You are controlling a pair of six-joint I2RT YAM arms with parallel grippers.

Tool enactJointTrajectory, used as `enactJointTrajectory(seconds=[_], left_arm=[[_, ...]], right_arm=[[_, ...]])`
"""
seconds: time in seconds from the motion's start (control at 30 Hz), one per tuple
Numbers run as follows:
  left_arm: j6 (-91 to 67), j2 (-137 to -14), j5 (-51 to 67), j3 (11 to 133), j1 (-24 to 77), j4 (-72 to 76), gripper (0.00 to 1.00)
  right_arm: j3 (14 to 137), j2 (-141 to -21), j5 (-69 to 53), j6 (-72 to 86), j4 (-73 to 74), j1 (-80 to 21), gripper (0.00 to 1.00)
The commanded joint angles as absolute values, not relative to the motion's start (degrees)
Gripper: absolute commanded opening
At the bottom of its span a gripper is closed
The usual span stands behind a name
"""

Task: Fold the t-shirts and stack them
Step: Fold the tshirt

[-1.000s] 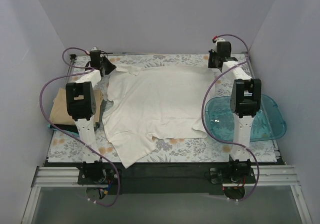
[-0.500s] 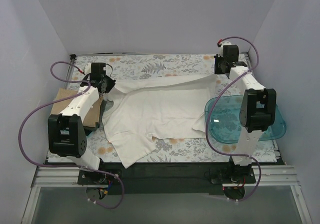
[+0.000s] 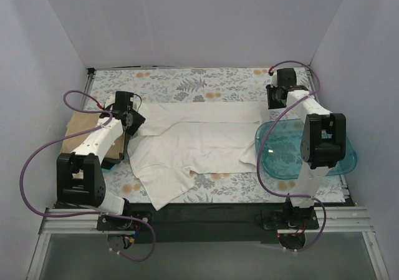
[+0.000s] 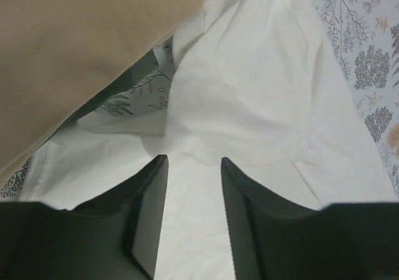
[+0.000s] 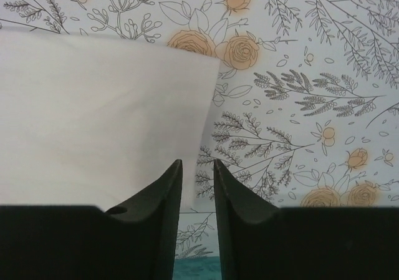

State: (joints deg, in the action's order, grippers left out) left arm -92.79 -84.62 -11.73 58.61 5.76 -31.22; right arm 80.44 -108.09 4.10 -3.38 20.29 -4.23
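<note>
Left pincer [image 4: 192,164]: fingers opening above the white t-shirt [image 3: 199,143], with nothing pinched in the gap between them. I see the cloth lying below the jaws in the left wrist view. Right pincer [image 5: 197,164]: fingers nearly together, opening above the very corner of the same shirt, with its straight edge running down between them.

From the overhead view, I note both pincers sit at the far side of the shirt, left one at the far-left corner and right one at the far-right corner. They are well apart, with the cloth lying loose between them. The far band of the shirt lies doubled over the part beneath it. The rest is spread flat on the floral-covered bench [image 3: 187,83]. Its near-left corner reaches the bench's near edge.

Tan t-shirt [image 3: 76,125]: lies at the left edge of the bench, partly under the left arm. In the left wrist view its edge sits just beside the white cloth, a strip of floral cover showing between them.

Blue plastic tub [image 3: 340,152]: on the right side of the bench, under the right arm. The white shirt's right edge lies just beside its left rim; I cannot tell whether they touch.
</note>
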Motion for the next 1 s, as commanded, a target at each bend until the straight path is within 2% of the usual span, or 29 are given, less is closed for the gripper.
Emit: enactJointTrajectory(seconds=[0.0,0.07,0.1,0.2,0.27,0.43,0.57,0.6,0.7,0.77,0.97], left_arm=[[-93.5,-80.7,-14.6,58.9,6.2,-35.9,0.42],[-94.0,-79.8,-15.6,60.2,6.2,-38.0,0.55],[-94.4,-79.6,-15.9,61.1,6.2,-38.8,0.64],[-93.4,-79.5,-14.8,63.6,6.2,-37.3,0.73],[-91.4,-81.0,-11.9,65.5,6.3,-34.8,0.88],[-88.1,-93.0,-9.5,76.3,6.8,-33.8,0.90],[-85.6,-102.9,-4.8,81.8,7.0,-32.1,0.90],[-85.4,-106.8,-5.7,84.0,7.0,-33.0,0.90],[-85.1,-111.8,-6.5,87.0,7.0,-34.0,0.90],[-85.1,-115.9,-7.2,88.6,7.0,-34.5,0.91],[-85.0,-125.3,-10.3,94.0,6.8,-36.4,0.91]], right_arm=[[81.0,-104.5,3.5,-4.0,21.8,-4.0,0.39],[81.7,-104.2,3.3,-4.0,22.1,-4.0,0.51],[82.1,-104.1,3.2,-4.0,22.1,-4.0,0.54],[84.5,-104.5,0.4,-4.0,22.1,-4.0,0.55],[85.9,-105.8,-4.1,-3.9,22.1,-4.0,0.55],[90.0,-110.5,-12.6,-3.3,22.1,-4.0,0.55],[93.2,-115.1,-14.6,-1.6,22.3,-4.4,0.52],[94.4,-117.0,-14.9,-1.1,22.7,-4.6,0.46],[95.8,-119.3,-14.7,-0.6,23.2,-4.7,0.39],[96.5,-121.0,-13.0,-0.4,23.3,-4.7,0.26],[99.4,-126.1,-8.4,1.1,23.9,-4.7,0.20]])
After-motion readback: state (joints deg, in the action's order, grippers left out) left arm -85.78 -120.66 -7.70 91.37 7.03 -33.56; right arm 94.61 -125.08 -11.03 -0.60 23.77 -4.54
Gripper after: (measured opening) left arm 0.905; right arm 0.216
